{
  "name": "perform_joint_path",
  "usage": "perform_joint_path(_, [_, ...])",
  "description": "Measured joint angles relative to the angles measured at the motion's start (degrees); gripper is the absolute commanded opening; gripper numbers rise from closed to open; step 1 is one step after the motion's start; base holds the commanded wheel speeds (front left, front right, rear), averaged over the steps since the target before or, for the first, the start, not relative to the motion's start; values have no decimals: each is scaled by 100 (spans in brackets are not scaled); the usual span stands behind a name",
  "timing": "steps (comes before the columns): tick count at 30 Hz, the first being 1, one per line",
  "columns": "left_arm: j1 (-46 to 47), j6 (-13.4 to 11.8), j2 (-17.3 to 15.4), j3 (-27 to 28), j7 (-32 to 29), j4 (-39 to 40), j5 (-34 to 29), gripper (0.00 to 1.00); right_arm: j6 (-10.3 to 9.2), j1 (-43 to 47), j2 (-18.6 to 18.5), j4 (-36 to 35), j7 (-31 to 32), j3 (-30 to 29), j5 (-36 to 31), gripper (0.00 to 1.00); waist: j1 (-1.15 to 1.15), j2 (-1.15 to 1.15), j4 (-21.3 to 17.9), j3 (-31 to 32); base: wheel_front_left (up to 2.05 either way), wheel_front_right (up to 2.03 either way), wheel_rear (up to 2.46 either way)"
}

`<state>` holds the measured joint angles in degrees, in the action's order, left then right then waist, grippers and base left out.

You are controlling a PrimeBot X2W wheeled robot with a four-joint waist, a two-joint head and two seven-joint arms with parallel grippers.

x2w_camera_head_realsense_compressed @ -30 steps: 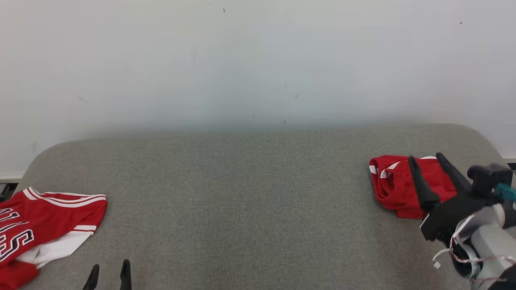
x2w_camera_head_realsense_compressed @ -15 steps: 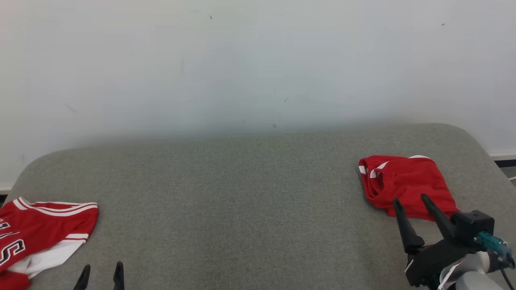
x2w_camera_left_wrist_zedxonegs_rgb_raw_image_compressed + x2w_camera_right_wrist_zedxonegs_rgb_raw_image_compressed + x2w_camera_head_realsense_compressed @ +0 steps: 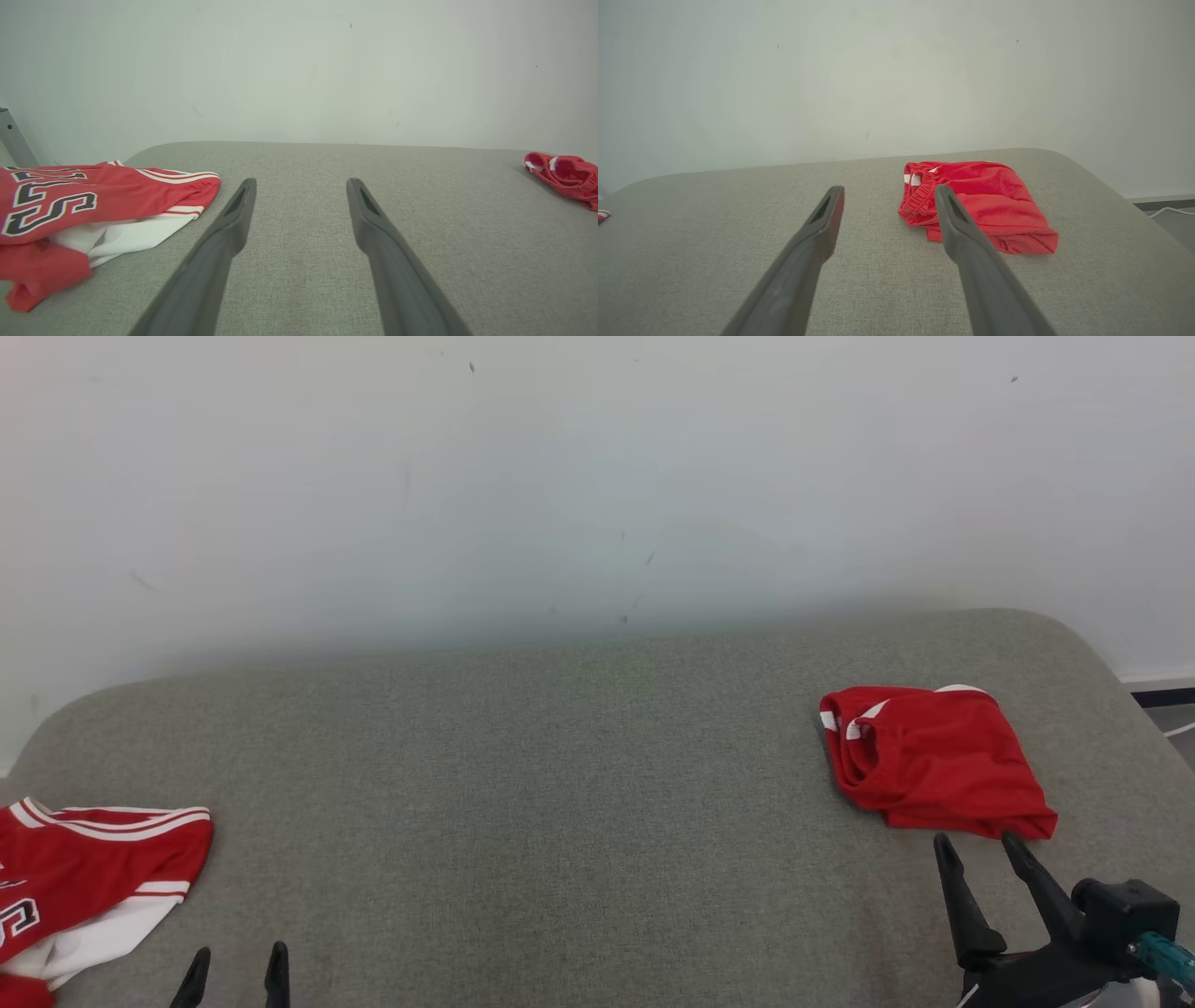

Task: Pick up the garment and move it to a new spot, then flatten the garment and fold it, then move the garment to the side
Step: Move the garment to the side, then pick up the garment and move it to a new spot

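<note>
The folded red garment (image 3: 934,765) lies on the right part of the grey padded table (image 3: 560,821), near the far right corner. It is a compact bundle with its elastic waistband turned toward the table's middle. I judge it folded and set aside. Nothing holds it.

My right gripper (image 3: 976,842) sits just on the near side of that bundle, apart from it, jaws spread wide and empty. My left gripper (image 3: 240,952) sits at the near left edge, jaws likewise wide and empty. It is near a second red jersey (image 3: 93,863) with white trim and black lettering, which lies crumpled.

Risks:
- If my right arm travels forward at table height, a finger can catch the bundle's near hem and drag the fold open.
- If I take the jersey by one layer only, it can unfurl unevenly or trail off the table's left edge.

Limits of view:
- The jersey is cut off by the left edge of the head view. Its lettering is only partly readable and its full extent is unknown.
- I cannot tell how many layers the bundle has, or whether its underside lies smooth.
- My right wrist is cut off at the bottom edge.
</note>
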<state>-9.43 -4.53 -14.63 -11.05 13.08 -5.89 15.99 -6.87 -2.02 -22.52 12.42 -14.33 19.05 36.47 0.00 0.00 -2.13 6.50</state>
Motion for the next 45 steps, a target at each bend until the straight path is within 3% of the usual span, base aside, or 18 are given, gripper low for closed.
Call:
perform_joint_path(9, [-1,-1,-3,-2,-105,114,5,100,-20,296,146,-236,-13,-433,66,100,0,0,-38,-74,0,0,0])
perform_joint_path(21, [2,2,-181,-140,-349,148,-154,100,-25,413,76,-304,112,-229,-318,100,0,0,30,-93,0,0,0])
perform_joint_path(29, [3,-2,-171,-124,-479,174,-144,100,-25,495,81,-375,174,-515,-493,100,0,0,67,-88,0,0,0])
perform_joint_path(40, [50,-12,-207,-153,-659,205,-186,100,-26,748,202,-467,266,-675,-599,100,0,0,447,-106,0,0,0])
perform_joint_path(45, [54,-154,-215,-20,-709,242,-442,100,-26,751,293,-495,325,-667,-630,100,0,0,749,-100,0,0,0])
